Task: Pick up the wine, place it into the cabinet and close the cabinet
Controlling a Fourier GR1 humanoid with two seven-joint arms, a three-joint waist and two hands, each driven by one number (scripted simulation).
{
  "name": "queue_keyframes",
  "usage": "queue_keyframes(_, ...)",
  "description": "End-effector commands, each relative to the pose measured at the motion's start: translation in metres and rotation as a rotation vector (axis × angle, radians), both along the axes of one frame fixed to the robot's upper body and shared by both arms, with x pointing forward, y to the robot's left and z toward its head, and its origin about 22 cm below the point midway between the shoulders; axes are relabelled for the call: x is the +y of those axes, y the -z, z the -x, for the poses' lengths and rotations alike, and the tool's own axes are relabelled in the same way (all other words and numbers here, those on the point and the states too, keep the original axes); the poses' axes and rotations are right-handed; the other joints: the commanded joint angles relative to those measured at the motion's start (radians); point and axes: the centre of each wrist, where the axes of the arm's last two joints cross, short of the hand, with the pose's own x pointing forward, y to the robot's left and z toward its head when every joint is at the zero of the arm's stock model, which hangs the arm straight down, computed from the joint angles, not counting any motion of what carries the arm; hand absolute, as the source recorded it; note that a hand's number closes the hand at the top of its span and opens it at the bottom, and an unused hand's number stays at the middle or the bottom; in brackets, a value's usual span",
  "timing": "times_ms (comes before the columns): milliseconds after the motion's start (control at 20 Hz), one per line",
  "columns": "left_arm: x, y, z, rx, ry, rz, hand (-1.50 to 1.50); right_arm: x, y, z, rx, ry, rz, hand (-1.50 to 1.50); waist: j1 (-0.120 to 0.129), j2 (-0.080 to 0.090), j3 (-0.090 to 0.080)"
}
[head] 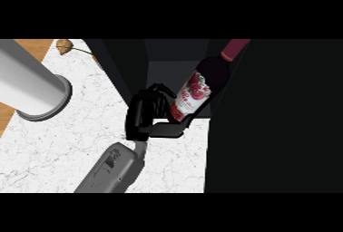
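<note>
The left hand [149, 118] has its fingers curled round the dark glass wine bottle with a red-and-white label [193, 93]. The bottle lies at the hand's 2 o'clock, neck toward 1 o'clock, in the open black cabinet's [122, 60] mouth.

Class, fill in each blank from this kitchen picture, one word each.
The hand holds the wine bottle by its ___ part, not its neck. The cabinet stands ___, not closed. The counter has a ___ marble top.
Missing words: lower; open; white.
</note>
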Motion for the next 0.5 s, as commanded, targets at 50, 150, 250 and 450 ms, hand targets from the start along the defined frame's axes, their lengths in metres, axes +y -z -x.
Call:
queue_keyframes(50,-0.013,0.027,-0.007,0.028,-0.038,-0.004,1.50,-0.002,0.000,-0.006,0.009,-0.002,0.013,-1.50,-0.006,0.002,0.000)
queue_keyframes(150,0.005,0.043,-0.006,0.037,-0.043,-0.011,1.50,-0.016,0.006,-0.012,-0.006,-0.004,0.002,-1.50,-0.001,0.002,0.000)
queue_keyframes(250,-0.004,0.022,-0.015,0.054,-0.044,-0.014,1.50,0.007,0.000,0.002,0.001,-0.006,-0.001,-1.50,0.001,0.000,0.000)
queue_keyframes(450,0.013,0.049,-0.026,0.090,-0.063,-0.021,1.50,-0.010,-0.007,-0.007,-0.014,-0.002,-0.004,-1.50,0.001,0.001,0.000)
